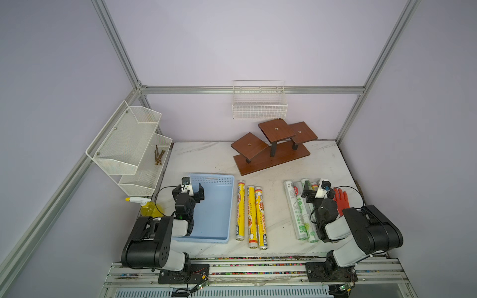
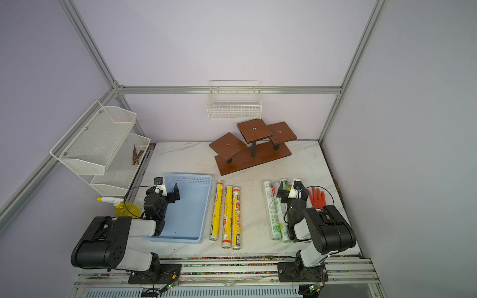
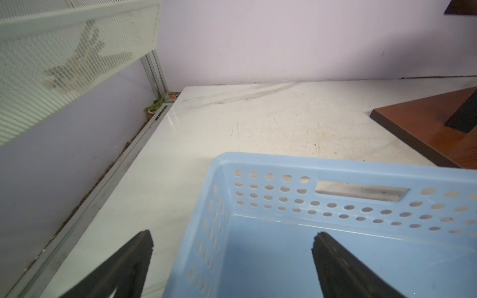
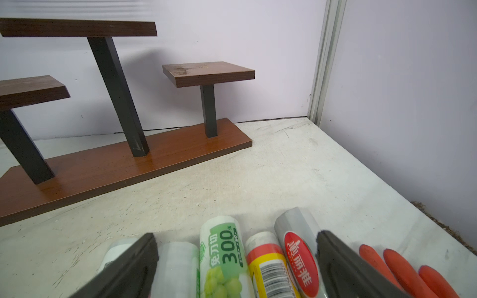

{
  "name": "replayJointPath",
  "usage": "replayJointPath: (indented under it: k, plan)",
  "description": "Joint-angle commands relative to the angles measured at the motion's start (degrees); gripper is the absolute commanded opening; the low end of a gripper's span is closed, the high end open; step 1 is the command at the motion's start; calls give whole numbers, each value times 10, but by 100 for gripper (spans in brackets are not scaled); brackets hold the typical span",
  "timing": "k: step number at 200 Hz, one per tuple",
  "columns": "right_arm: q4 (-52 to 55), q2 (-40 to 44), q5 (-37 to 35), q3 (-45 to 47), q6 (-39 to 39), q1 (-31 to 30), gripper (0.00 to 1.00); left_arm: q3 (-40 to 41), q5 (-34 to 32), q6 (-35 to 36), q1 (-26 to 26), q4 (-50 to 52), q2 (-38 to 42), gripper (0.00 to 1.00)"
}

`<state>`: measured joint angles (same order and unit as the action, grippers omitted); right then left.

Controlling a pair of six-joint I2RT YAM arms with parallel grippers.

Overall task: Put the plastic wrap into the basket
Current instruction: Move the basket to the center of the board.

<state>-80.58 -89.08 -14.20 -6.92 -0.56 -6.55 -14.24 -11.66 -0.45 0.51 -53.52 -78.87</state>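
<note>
The light blue basket (image 1: 212, 178) (image 2: 189, 178) (image 3: 335, 163) lies front left, and no roll shows inside it. Right of it lie three yellow plastic wrap rolls (image 1: 251, 216) (image 2: 227, 216) side by side. Further right is a bunch of whitish, green-printed rolls (image 1: 294, 209) (image 2: 270, 209) (image 4: 222, 247). My left gripper (image 1: 192, 193) (image 3: 232, 237) is open, straddling the basket's left wall with one finger inside. My right gripper (image 1: 316, 192) (image 4: 236, 240) is open just above the far ends of the whitish rolls, with several between its fingers.
A red rubber glove (image 1: 340, 197) (image 4: 402, 268) lies right of the whitish rolls. A brown tiered wooden stand (image 1: 273, 147) stands at the back. A white wire basket (image 1: 259, 103) hangs on the back wall, a mesh shelf (image 1: 129, 144) on the left. A yellow spray bottle (image 1: 147, 206) lies far left.
</note>
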Motion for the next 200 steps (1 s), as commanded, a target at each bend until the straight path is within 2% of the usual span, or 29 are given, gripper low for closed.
replayJointPath:
  k: [1, 16, 28, 45, 68, 77, 92, 106, 119, 139, 163, 181, 200]
  plan:
    - [-4, 71, -2, 9, -4, -3, 100, -22, -32, -38, 2, 83, 81, 100]
    - [105, 145, -29, -5, 23, -3, 100, -40, -34, -54, 3, 152, 120, 100]
    - [265, 206, -61, -40, 53, -3, 100, -59, -47, -79, 2, 207, 146, 100]
    - [480, 275, -79, -110, 94, -3, 100, -87, -23, -136, 2, 287, 185, 100]
    - [673, 311, -86, -196, 235, -2, 100, -135, 27, -235, 3, 417, 230, 100]
    - [723, 319, -37, -221, 275, -2, 100, -143, 79, -249, 2, 450, 240, 100]
    - [744, 330, 97, -231, 274, -1, 100, -132, 192, -296, 3, 411, 238, 100]
    - [716, 337, 192, -207, 301, -1, 100, -137, 327, -317, 4, 380, 207, 100]
    - [738, 331, 255, -214, 313, -1, 99, -161, 396, -340, 19, 409, 163, 100]
    - [768, 309, 340, -232, 310, -3, 99, -214, 379, -363, 74, 550, 114, 100]
    - [808, 281, 397, -252, 311, -7, 99, -217, 311, -376, 175, 579, 117, 100]
    - [844, 278, 376, -256, 307, -10, 99, -223, 272, -395, 217, 591, 104, 100]
    - [868, 287, 336, -251, 300, -9, 99, -242, 278, -430, 239, 612, 66, 100]
